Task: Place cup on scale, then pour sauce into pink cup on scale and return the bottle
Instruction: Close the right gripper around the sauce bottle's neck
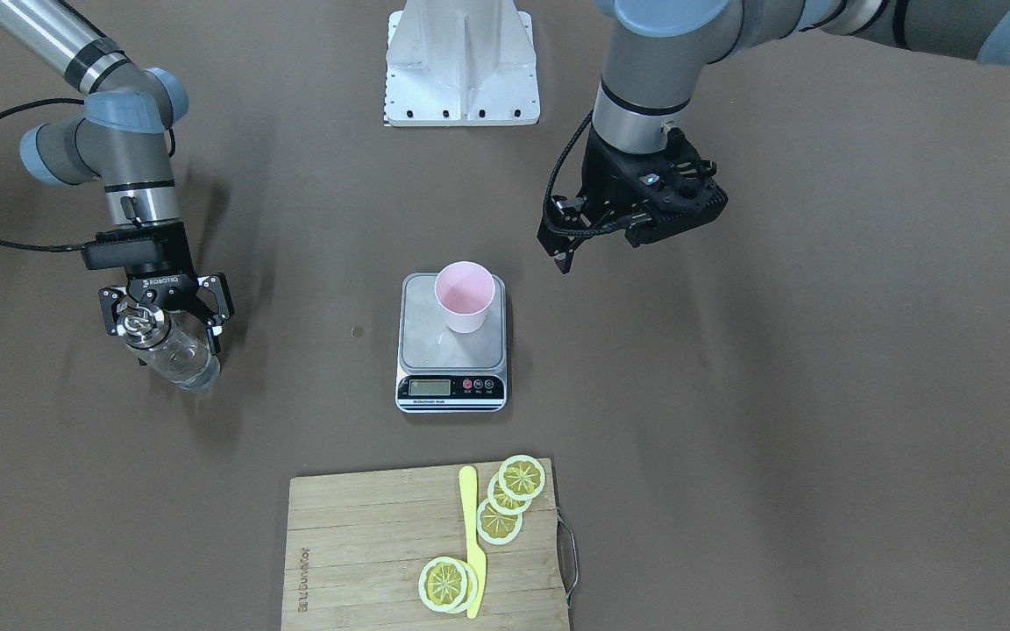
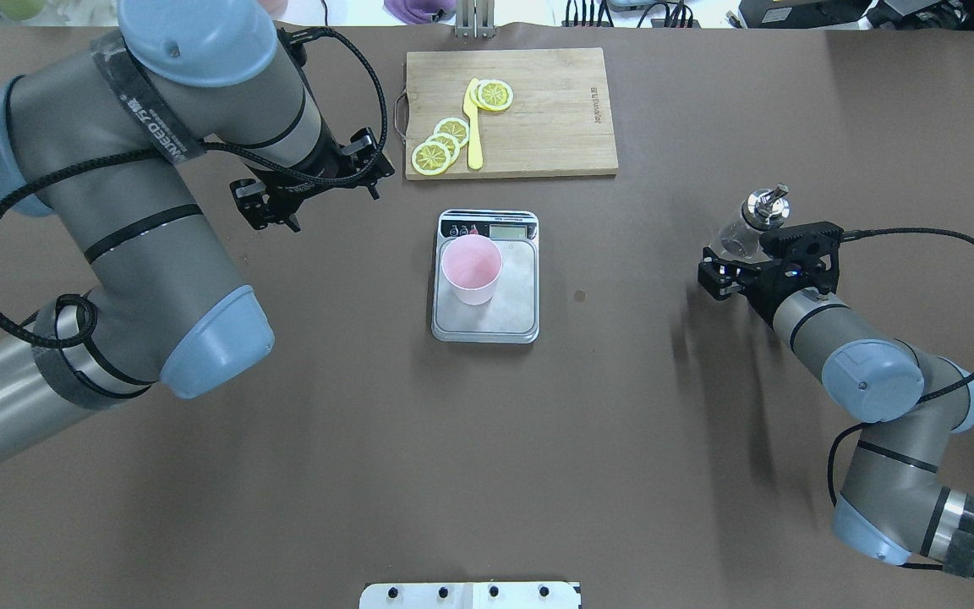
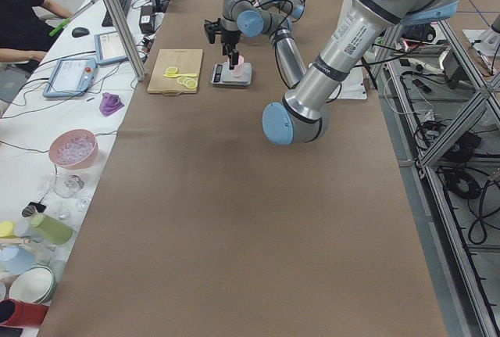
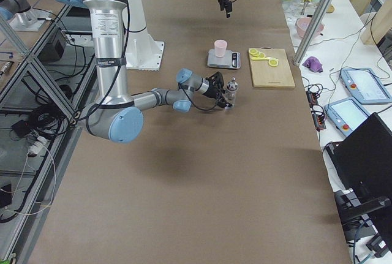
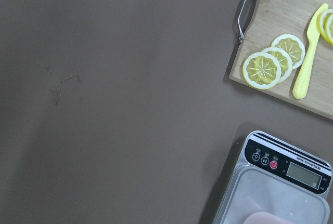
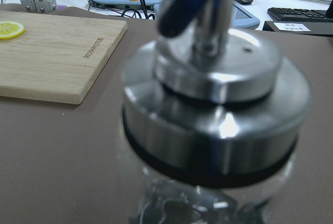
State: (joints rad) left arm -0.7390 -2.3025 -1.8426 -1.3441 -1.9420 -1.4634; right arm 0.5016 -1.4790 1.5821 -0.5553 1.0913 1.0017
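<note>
Like overhead, front view shows right pincer (image 1: 165,317) closing on bottle (image 1: 174,350); left pincer (image 1: 577,243) released.

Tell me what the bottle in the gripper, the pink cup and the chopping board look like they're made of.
The bottle: apparently clear glass, see-through body, with a shiny metal cap that mirrors light in the right wrist view. The cup: probably matte plastic, evenly pale pink and opaque. The chopping board: light wood or bamboo, with visible grain strips and a metal handle.

Grey-silver arms with pale blue joint caps; a black cable loops behind each black tool (image 1: 163,307).
</note>
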